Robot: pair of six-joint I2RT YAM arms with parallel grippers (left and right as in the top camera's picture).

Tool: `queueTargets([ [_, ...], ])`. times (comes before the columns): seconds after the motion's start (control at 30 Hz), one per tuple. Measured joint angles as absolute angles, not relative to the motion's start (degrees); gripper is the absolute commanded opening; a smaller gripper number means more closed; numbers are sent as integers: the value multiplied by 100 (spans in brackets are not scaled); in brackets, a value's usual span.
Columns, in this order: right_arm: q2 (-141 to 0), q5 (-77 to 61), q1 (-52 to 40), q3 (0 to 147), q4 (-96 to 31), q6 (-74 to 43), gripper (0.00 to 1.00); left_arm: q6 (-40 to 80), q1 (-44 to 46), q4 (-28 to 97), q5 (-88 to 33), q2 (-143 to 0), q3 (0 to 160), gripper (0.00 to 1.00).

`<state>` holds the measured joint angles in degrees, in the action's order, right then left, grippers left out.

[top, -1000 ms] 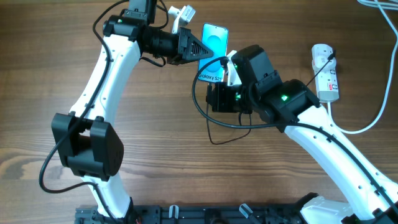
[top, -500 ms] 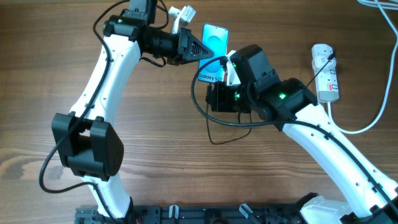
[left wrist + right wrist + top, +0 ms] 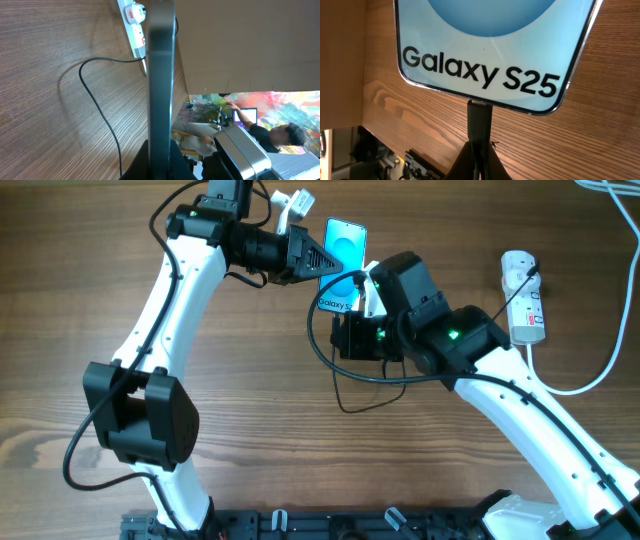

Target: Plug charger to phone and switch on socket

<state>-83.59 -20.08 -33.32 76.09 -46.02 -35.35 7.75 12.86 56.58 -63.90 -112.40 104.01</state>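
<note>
- Presently the right pincer (image 3: 479, 150) is closed narrow on the charger (image 3: 479, 117), with the black plug pinched between the fingertips and its tip pointing away from the wrist.
- The phone (image 3: 490, 50) is straight ahead of that plug. The plug tip meets the middle of the lettered short edge. Whether it is fully seated, I cannot tell.
- The plug's long axis lines up with the phone's long axis, so I judge the push runs straight along that line.
- The left pincer (image 3: 159, 159) is clamped on the phone, seen edge-on and held up off the bench (image 3: 250, 410). It braces the middle of a long side.
- The socket (image 3: 524, 298) lies well apart on the right arm's side, and the right arm is nearer. The switch is not yet dealt with, by my reading.
</note>
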Motion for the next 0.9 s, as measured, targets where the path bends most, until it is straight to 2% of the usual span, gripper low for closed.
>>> queueTargets([
  [0.9,-8359,-2095,-3332,7609,-4604,-3529,4,775,1286,5564,-6324,-11240,10401,4],
])
